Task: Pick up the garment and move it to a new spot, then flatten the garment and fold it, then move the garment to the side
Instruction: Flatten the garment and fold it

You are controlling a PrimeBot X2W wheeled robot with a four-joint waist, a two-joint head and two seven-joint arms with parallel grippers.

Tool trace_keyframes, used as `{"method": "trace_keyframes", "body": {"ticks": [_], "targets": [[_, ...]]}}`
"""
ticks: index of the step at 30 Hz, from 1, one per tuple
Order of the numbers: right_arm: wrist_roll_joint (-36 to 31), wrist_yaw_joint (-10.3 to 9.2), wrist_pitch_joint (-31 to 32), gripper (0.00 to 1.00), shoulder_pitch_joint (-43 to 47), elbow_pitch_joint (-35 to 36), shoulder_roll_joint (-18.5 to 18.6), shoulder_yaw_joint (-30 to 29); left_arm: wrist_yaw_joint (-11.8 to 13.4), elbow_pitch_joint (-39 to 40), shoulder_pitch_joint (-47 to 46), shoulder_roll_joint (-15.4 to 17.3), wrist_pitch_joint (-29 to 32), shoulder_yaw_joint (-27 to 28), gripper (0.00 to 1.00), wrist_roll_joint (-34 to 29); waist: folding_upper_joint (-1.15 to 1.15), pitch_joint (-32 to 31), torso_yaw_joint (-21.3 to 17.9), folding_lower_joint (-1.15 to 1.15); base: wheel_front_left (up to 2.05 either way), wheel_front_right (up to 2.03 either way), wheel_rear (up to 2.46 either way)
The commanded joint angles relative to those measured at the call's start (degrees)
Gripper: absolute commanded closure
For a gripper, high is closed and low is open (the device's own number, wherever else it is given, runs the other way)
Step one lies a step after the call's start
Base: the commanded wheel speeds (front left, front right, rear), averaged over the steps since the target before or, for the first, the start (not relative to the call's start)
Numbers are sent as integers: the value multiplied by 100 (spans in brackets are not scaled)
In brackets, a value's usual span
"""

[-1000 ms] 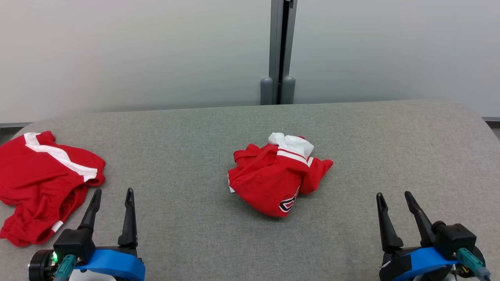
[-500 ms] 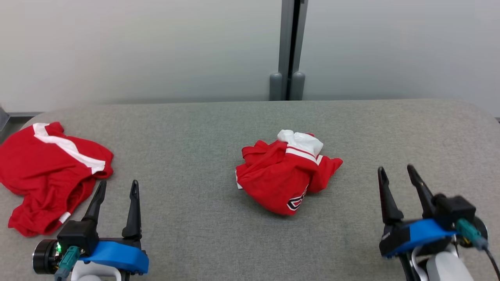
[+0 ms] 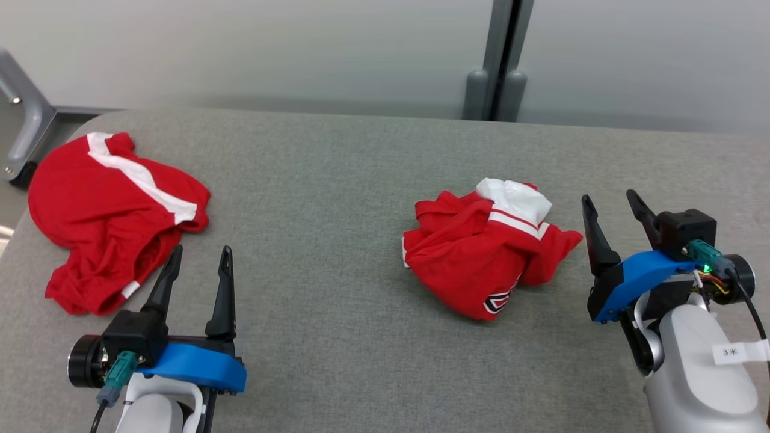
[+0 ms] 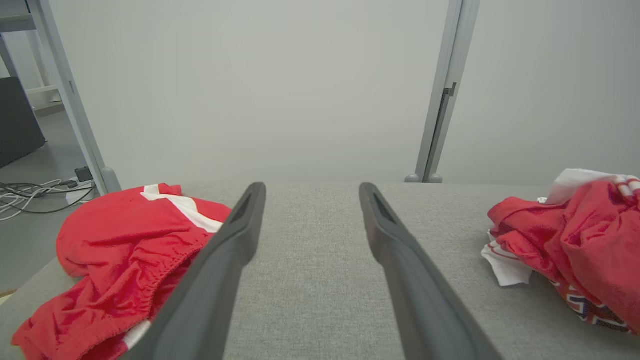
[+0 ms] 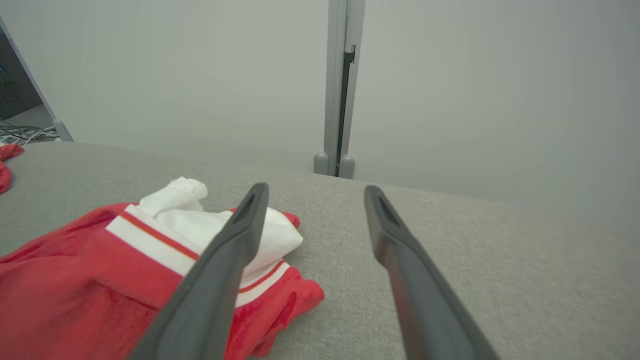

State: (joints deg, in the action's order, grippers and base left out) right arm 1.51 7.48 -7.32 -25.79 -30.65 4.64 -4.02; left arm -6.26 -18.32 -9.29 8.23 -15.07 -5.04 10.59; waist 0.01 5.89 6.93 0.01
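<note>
The garment (image 3: 481,258) is a crumpled red heap with white trim and a white part on top, lying in the middle of the grey padded table (image 3: 337,180). My right gripper (image 3: 607,196) is open just right of the heap, fingers pointing away from me, nothing between them. In the right wrist view the garment (image 5: 100,270) lies left of and below the open gripper (image 5: 315,187), whose left finger crosses in front of its white part. My left gripper (image 3: 201,248) is open and empty at the near left. The left wrist view has the open gripper (image 4: 311,186) and the garment (image 4: 575,235) at far right.
A second red garment with a white stripe (image 3: 108,204) lies spread at the table's left end, just left of my left gripper, and appears again as the red cloth (image 4: 125,240). A grey post (image 3: 499,72) stands behind the table against pale wall panels. A metal frame leg (image 3: 24,120) stands off the left corner.
The head camera has shifted, so the whole scene sits further right and higher. My right gripper has moved forward, from near the front edge to beside the garment. Both grippers stay open.
</note>
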Motion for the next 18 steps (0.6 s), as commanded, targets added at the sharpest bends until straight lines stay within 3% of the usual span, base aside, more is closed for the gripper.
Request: {"method": "trace_keyframes", "body": {"ticks": [1, 18], "targets": [[-126, 3, 67, 0, -199, -271, 104, -3, -25, 1, -136, -18, -15, -19, 0, -7, -1, 198, 177, -1, 0, 0, 0], [-301, 3, -100, 0, -1050, -2827, 220, -170, -101, -100, -462, -114, -15, -65, 0, -34, -1, 613, 562, -1, 0, 0, 0]]}}
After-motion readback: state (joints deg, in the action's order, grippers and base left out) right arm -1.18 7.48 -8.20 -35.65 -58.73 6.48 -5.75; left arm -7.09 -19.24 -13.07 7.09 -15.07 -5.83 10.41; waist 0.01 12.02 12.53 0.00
